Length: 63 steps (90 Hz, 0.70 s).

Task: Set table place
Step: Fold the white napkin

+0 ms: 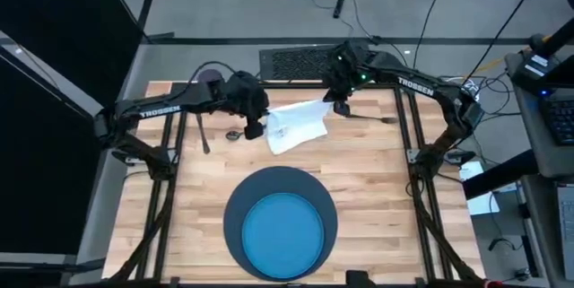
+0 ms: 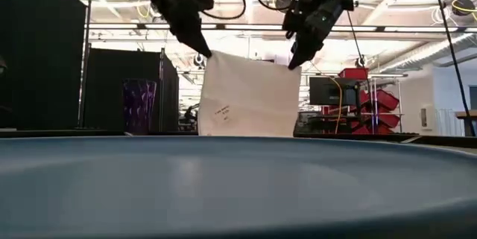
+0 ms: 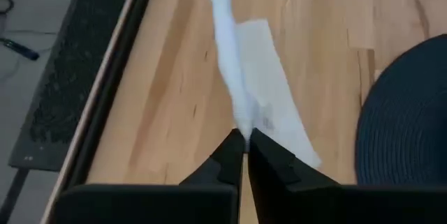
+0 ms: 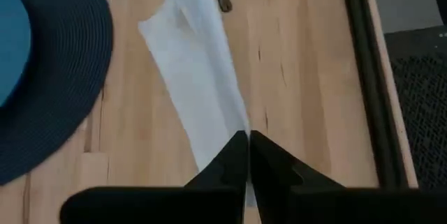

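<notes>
A white cloth napkin (image 1: 296,126) is held stretched above the pale wood-plank table (image 1: 377,180), beyond the bright blue round plate (image 1: 282,230) off-centre on a dark slate-blue mat (image 1: 235,205).

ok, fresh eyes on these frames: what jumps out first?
The white napkin hangs above the table, stretched between both arms: left gripper shut on one top corner, right gripper on the other. Nearer the front edge, the blue plate sits off-centre on the dark round mat.
</notes>
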Each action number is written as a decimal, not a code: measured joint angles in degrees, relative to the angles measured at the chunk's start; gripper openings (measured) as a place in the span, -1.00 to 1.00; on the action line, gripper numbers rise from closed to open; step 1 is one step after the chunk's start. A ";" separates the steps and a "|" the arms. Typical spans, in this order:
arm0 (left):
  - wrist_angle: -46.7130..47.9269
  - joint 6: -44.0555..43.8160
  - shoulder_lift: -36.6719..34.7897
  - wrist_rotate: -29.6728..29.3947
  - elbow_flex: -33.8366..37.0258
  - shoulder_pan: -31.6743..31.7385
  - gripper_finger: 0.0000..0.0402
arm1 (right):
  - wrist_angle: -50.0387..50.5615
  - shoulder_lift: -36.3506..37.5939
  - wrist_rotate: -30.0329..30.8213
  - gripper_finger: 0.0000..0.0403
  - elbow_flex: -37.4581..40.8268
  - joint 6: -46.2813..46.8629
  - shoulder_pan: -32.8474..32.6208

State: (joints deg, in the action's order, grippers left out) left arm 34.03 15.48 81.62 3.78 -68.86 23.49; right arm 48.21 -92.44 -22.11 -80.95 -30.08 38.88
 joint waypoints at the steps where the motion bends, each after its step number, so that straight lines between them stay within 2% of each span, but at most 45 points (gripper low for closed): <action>1: -0.02 0.01 -0.04 -0.19 0.00 -0.03 -1.00 | 0.00 0.07 0.05 -1.00 0.00 0.05 0.01; 27: 0.16 2.61 0.04 -3.21 -3.39 1.37 -1.00 | -4.21 0.82 1.79 -1.00 0.00 0.48 0.67; 49: -3.96 4.99 0.37 -5.78 -7.20 3.31 -1.00 | -13.26 0.82 8.99 -1.00 0.00 1.33 0.91; 63: -3.48 4.56 0.38 -5.45 -7.70 3.04 -1.00 | -15.15 0.89 8.87 -1.00 0.00 1.83 0.48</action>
State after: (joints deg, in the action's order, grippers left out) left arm 30.55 20.04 82.00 -1.67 -76.56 26.53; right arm 33.06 -91.55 -13.23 -80.95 -28.25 39.35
